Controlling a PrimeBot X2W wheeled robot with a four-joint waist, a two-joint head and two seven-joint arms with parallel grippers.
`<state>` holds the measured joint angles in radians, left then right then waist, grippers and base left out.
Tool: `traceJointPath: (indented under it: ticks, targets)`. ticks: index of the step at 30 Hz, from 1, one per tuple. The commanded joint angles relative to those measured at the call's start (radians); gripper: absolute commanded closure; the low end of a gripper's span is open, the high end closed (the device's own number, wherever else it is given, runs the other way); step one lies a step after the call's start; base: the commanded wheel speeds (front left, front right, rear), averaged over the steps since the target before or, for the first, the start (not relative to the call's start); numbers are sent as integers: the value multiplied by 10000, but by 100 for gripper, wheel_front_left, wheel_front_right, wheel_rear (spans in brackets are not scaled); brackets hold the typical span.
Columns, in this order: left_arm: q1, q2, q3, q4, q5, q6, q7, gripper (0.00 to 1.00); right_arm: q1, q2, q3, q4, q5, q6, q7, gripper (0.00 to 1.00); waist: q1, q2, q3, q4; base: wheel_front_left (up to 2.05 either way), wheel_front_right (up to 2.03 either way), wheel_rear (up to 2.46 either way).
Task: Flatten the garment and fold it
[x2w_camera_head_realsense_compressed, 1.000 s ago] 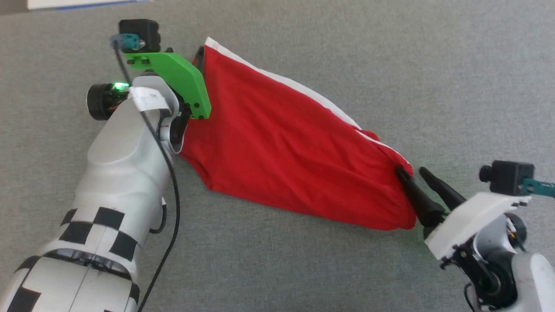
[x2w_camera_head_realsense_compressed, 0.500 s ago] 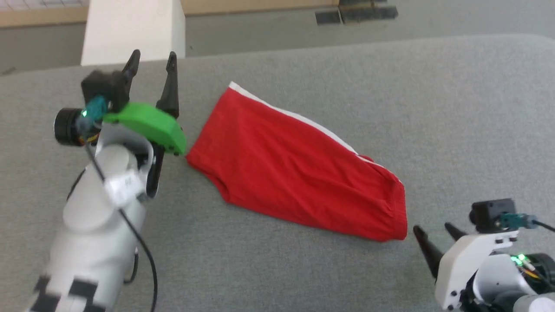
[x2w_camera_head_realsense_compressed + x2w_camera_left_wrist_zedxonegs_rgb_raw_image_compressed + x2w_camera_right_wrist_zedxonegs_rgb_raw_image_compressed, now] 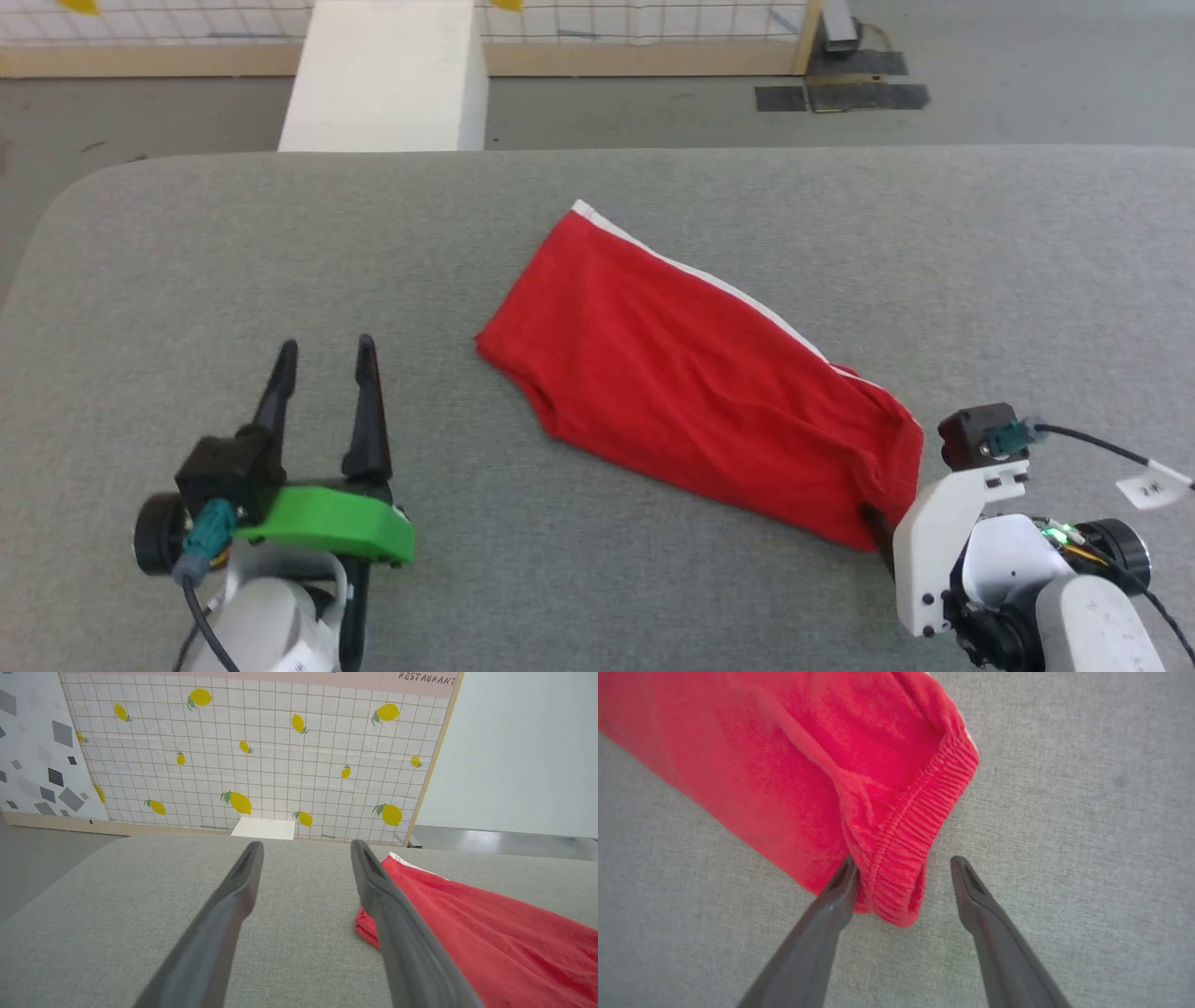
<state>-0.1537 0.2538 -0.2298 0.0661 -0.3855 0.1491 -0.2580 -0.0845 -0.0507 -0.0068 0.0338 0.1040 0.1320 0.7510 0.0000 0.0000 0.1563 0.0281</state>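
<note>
The red garment (image 3: 691, 392) lies spread as a long folded strip slanting across the grey table, with a white trim band (image 3: 709, 280) along its far edge. My left gripper (image 3: 327, 347) stands open at the lower left, a hand's width left of the garment's left end (image 3: 369, 924). My right gripper (image 3: 903, 861) is open at the garment's right end. The ribbed red waistband corner (image 3: 901, 877) sits between its fingers, the left fingertip touching the fabric. In the head view its white mount hides most of the right gripper (image 3: 878, 527).
The grey padded table (image 3: 280, 243) ends in a rounded far-left corner. Beyond its far edge stand a white block (image 3: 383, 75), a tiled lemon-print wall panel (image 3: 261, 756) and dark floor mats (image 3: 840, 93).
The left gripper has left the garment's left end and drawn back toward me, ending well clear of it. The head view has tilted up, bringing the table's far edge into sight.
</note>
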Motion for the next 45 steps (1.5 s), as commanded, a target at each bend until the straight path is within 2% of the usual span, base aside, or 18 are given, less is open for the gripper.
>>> traceJointPath:
  ticks: [1,5,11,12,13,14,22,26,30,34,37,45]
  targets:
    - [204,-104,45,-116,106,-18,-36,0,-246,4,-85,250,-127,-13,66,0,0,0,-10,222,0,0,0]
    - [442,-346,66,-185,133,-159,-37,0,-650,4,-221,1133,-351,-13,162,0,0,0,6,399,0,0,0]
    - [449,-624,-8,-37,241,-397,-37,0,-911,4,181,2180,-694,-13,352,0,0,0,-9,539,0,0,0]
    - [442,-653,-12,10,255,-443,-37,0,-942,4,231,2285,-706,-13,402,65,0,0,-12,539,0,0,0]
    - [435,-673,-9,48,269,-473,-37,0,-964,4,257,2345,-713,-13,424,78,0,0,-12,533,0,0,0]
    - [430,-691,-5,102,283,-514,-37,0,-985,4,275,2401,-720,-13,422,100,0,0,-19,522,0,0,0]
    - [291,-766,38,432,57,-803,26,0,-1171,4,140,2205,-564,-13,-206,100,0,0,4,212,0,0,0]
    - [-391,-702,-139,704,-62,-982,797,0,-1321,4,166,1935,-349,-13,-511,100,0,0,140,-30,0,0,0]
    - [-1662,-744,-317,1532,-343,-1044,2444,0,-1456,5,354,1658,-189,-13,-608,100,0,0,342,-250,0,0,0]
    - [-3011,-745,-617,2943,-548,-1036,4692,0,-1627,5,653,1489,-26,-13,-650,100,0,0,604,-517,0,0,0]
    - [-3896,-711,-754,3833,-571,-814,6194,0,-1756,5,871,1394,132,-13,-708,100,0,0,865,-730,0,0,0]
    - [-4937,-501,-1171,5152,-420,-746,8066,0,-1943,5,1186,1236,339,-13,-886,100,0,0,1411,-1052,0,0,0]
